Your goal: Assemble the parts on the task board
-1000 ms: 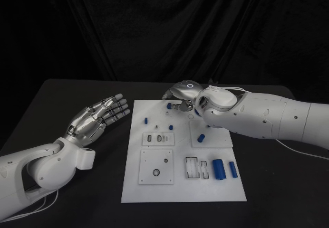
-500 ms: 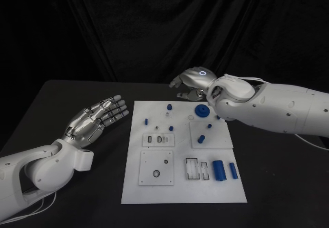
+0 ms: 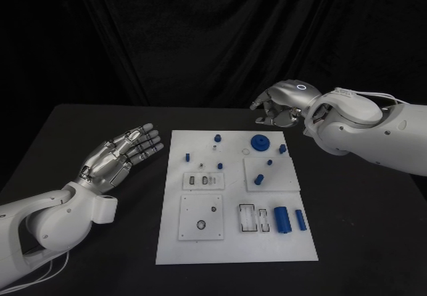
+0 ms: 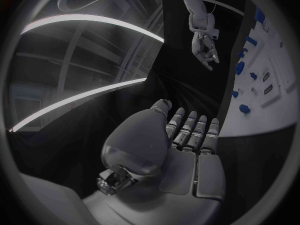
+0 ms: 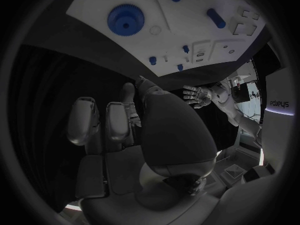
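The white task board (image 3: 231, 246) lies in the middle of the table. A blue gear (image 3: 261, 142) sits flat near its far right corner, also in the right wrist view as the blue gear (image 5: 125, 19). My right hand (image 3: 277, 106) hovers above and behind that corner, holding nothing, its fingers hanging loosely apart. Small blue pegs (image 3: 217, 138) stand across the far half of the board. Two blue cylinders (image 3: 283, 219) lie at the near right. My left hand (image 3: 124, 154) hovers left of the board, palm up, fingers straight and close together, holding nothing.
White insert plates (image 3: 203, 216) with slots and holes sit in the board's near half. Black table (image 3: 98, 123) surrounds the board on all sides, with a black curtain behind it.
My right hand has lifted off the far part of the board and drawn back to the right, uncovering the blue gear lying there. The left hand has not moved.
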